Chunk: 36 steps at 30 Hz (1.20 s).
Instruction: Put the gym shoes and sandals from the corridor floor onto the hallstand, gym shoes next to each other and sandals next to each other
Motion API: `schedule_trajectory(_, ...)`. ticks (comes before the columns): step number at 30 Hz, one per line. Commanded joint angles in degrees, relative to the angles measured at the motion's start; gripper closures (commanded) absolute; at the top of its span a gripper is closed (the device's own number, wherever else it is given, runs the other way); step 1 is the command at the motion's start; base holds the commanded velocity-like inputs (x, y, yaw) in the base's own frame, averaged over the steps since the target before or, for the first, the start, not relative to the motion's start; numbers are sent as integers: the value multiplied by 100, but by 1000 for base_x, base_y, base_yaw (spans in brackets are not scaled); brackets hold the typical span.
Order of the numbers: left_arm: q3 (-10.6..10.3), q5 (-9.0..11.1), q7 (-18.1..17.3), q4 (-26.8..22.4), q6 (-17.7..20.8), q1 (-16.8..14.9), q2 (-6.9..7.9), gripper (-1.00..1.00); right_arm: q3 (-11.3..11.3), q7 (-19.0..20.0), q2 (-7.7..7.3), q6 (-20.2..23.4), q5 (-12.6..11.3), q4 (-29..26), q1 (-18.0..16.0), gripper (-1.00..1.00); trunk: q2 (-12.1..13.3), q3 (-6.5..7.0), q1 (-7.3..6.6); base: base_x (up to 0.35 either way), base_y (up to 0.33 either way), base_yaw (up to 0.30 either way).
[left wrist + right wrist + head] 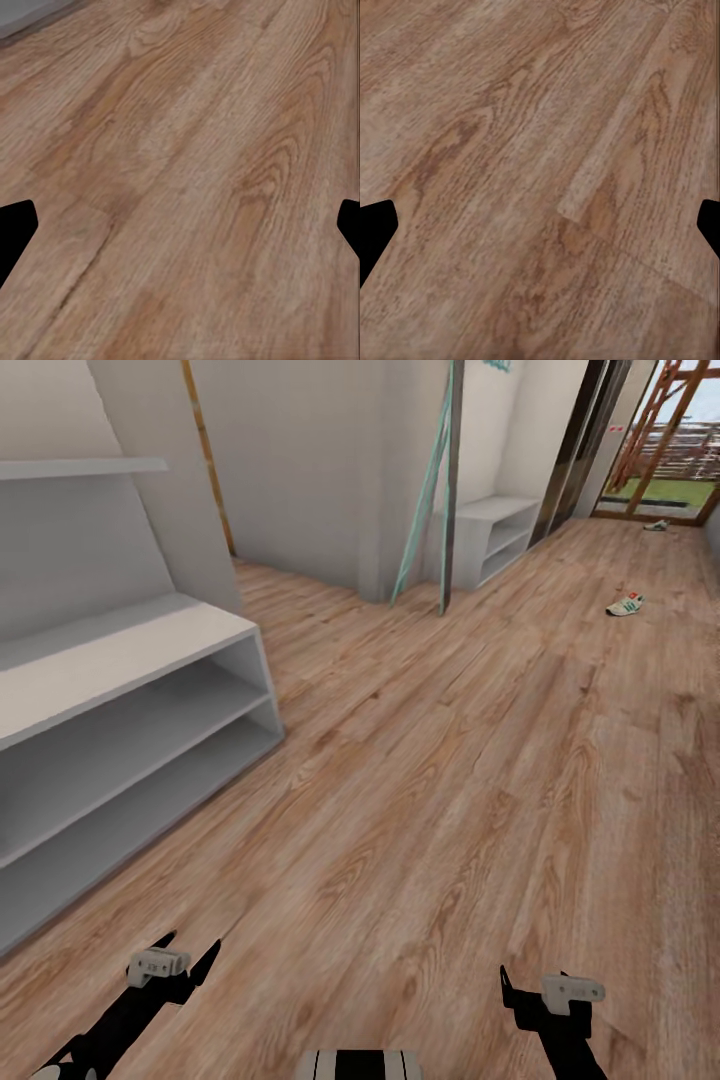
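The hallstand point(120, 650), a low white-grey unit with two shoe tiers, stands at the left of the head view with bare shelves. One white gym shoe point(626, 605) with green stripes lies far off on the corridor floor point(420, 780) at the right. The other gym shoe point(656, 525) lies farther back near the doorway. The sandals are out of view. My left gripper point(185, 952) point(180, 232) and right gripper point(532, 980) point(540, 232) hang low over bare planks, both open and holding nothing.
A slim teal ladder-like frame point(430, 490) leans at a wall corner in the middle distance. Beside it stands a small white shelf unit point(495, 535). A glazed doorway point(665, 470) closes the corridor's far end. Wood floor stretches between me and the shoes.
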Motion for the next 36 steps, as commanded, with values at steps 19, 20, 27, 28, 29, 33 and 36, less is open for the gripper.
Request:
schedule_trajectory(19,-3,-7,-4,-2,1,0,-4,-100,12,0,0,0,10,0,8,-100,0,34,0,287,0,-114)
schedule_trajectory(20,-3,-7,-4,-2,1,0,-4,-100,12,0,0,0,10,0,8,-100,0,38,0,317,0,-230)
schedule_trajectory(27,-8,-11,1,-3,1,0,-7,-100,14,0,3,-17,10,0,9,-100,0,70,0,319,-23,-244)
schedule_trajectory(28,-9,-15,1,-3,1,0,-8,-100,14,0,2,-19,10,0,9,-100,0,75,0,315,-83,-249)
schedule_trajectory(29,-9,-15,1,-3,1,0,-8,-100,14,0,2,-19,10,0,9,-100,0,79,0,315,-83,-249)
schedule_trajectory(33,-10,-50,3,-3,1,0,-8,-100,14,0,5,-23,10,0,9,-100,0,99,0,301,-141,-251)
schedule_trajectory(36,-11,-84,3,-3,1,0,-9,-100,14,-1,7,-24,10,0,9,-100,0,114,0,287,-188,-252)
